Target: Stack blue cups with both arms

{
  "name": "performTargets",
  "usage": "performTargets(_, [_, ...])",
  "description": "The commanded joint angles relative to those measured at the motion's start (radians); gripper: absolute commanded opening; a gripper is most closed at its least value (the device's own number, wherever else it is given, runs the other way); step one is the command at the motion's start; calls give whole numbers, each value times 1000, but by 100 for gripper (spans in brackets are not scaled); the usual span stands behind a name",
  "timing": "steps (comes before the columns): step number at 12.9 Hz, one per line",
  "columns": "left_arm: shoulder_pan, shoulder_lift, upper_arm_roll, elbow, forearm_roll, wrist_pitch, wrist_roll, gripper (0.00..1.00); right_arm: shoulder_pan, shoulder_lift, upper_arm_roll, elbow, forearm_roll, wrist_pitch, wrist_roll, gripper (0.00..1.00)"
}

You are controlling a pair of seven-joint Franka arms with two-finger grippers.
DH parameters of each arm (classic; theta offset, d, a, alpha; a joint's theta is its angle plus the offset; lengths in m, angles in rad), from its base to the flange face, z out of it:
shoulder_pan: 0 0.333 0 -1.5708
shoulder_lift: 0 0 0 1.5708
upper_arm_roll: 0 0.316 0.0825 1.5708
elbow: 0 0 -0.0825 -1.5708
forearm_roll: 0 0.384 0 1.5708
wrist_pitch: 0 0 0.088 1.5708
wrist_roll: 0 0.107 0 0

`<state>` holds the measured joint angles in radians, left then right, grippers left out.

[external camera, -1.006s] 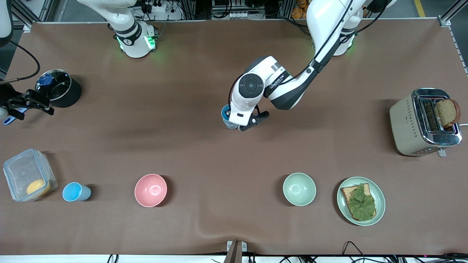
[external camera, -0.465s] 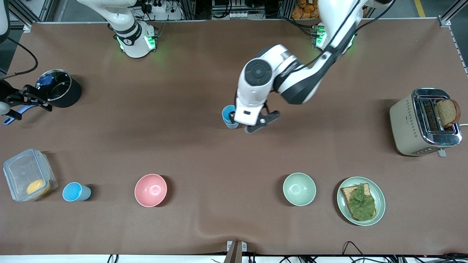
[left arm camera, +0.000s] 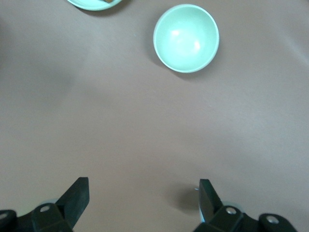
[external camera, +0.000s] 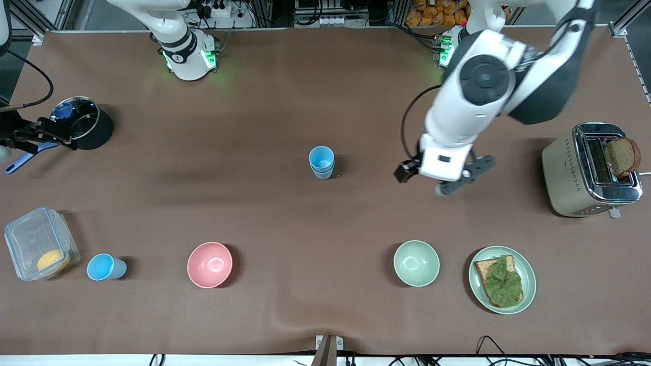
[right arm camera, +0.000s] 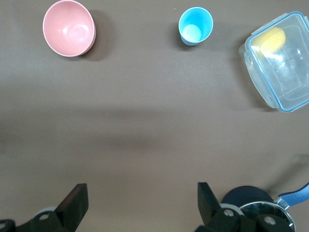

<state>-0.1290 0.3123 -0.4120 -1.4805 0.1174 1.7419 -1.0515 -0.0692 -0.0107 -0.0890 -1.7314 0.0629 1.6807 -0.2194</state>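
Observation:
Two blue cups (external camera: pixel 321 161) stand stacked one in the other at the middle of the table, and nothing touches them. A third blue cup (external camera: pixel 104 267) stands upright nearer the front camera, between the clear container and the pink bowl; it also shows in the right wrist view (right arm camera: pixel 195 25). My left gripper (external camera: pixel 441 178) hangs open and empty over bare table between the stack and the toaster; in its wrist view (left arm camera: pixel 142 199) the jaws stand wide apart. My right gripper (external camera: pixel 38 138) waits open and empty (right arm camera: pixel 140 200) beside the black pot.
A pink bowl (external camera: pixel 209 264), a pale green bowl (external camera: pixel 416 263) and a plate with toast and lettuce (external camera: pixel 502 279) stand along the front. A clear container (external camera: pixel 38 249) and a black pot (external camera: pixel 84 123) are at the right arm's end. A toaster (external camera: pixel 590 170) is at the left arm's end.
My left gripper has let go of the cup stack, risen and swung toward the toaster. The stack stays put. My right gripper has shifted only slightly.

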Motion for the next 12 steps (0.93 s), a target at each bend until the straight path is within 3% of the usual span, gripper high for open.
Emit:
performTargets(1, [66, -74, -11, -32, -1, -77, 118, 100, 15, -15, 5, 10, -9, -19, 32, 100])
performTargets(6, [175, -172, -8, -61, -48, -174, 358, 100, 36, -15, 8, 41, -12, -88, 69, 100])
performTargets(7, [176, -223, 7, -102, -50, -176, 396, 100, 34, -15, 2, 55, -11, -120, 80, 100])
performTargets(12, [131, -386, 198, -192, -100, -205, 663, 100, 45, -9, 5, 116, -17, -110, 75, 100])
